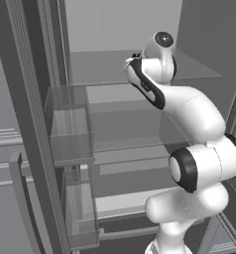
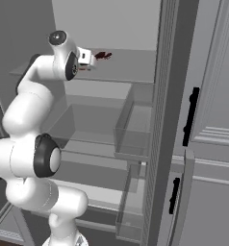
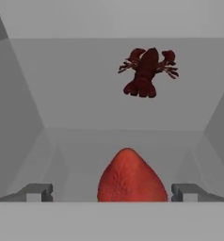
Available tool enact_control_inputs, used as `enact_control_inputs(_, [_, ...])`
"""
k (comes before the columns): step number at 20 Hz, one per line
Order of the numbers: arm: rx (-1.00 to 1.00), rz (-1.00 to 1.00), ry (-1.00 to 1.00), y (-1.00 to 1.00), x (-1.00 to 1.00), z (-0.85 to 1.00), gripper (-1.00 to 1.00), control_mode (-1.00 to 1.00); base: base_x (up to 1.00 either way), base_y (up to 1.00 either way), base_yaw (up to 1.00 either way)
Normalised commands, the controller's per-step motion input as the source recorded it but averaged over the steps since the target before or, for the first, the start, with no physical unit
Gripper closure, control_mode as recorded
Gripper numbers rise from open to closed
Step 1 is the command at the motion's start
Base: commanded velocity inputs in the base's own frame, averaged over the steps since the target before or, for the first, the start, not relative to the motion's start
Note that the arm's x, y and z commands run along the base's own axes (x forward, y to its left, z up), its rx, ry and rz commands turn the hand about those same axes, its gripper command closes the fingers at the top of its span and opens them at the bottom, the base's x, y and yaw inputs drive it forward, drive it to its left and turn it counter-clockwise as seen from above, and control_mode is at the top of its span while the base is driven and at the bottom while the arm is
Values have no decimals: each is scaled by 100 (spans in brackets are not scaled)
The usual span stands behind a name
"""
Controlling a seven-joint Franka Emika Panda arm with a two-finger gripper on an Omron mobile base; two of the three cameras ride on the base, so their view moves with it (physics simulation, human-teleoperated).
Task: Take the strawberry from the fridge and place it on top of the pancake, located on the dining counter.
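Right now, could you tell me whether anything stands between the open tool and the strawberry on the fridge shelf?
Nothing visible does. In the hand view the strawberry sits directly between the two fingertips of the open tool. The dark red lobster lies farther back on the same shelf, behind the berry.

Lobster (image 3: 147, 73) behind strawberry (image 3: 130, 176); sides free

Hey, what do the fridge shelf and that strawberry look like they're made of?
Shelf: looks like clear glass or plastic, smooth; the levels below show through it. Strawberry: soft fruit flesh, matte red with a fine dimpled, seeded skin. Everything is rendered, so both are guesses from the look alone.
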Motion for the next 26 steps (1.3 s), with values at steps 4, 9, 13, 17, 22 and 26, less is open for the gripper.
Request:
enact_control_inputs(4, [0,10,-3,-3,26,-5,-100,-100,0,0,0])
enact_control_inputs(9, [-1,6,-1,-4,3,-25,100,-100,0,0,0])
enact_control_inputs(13, [-3,2,-1,0,0,-28,100,-100,0,0,0])
enact_control_inputs(17, [0,3,-5,0,-18,0,100,-100,0,0,0])
enact_control_inputs(22, [0,3,-11,-5,-95,14,100,-100,0,0,0])
enact_control_inputs(26, [0,0,-2,-6,-100,27,100,-100,0,0,0])
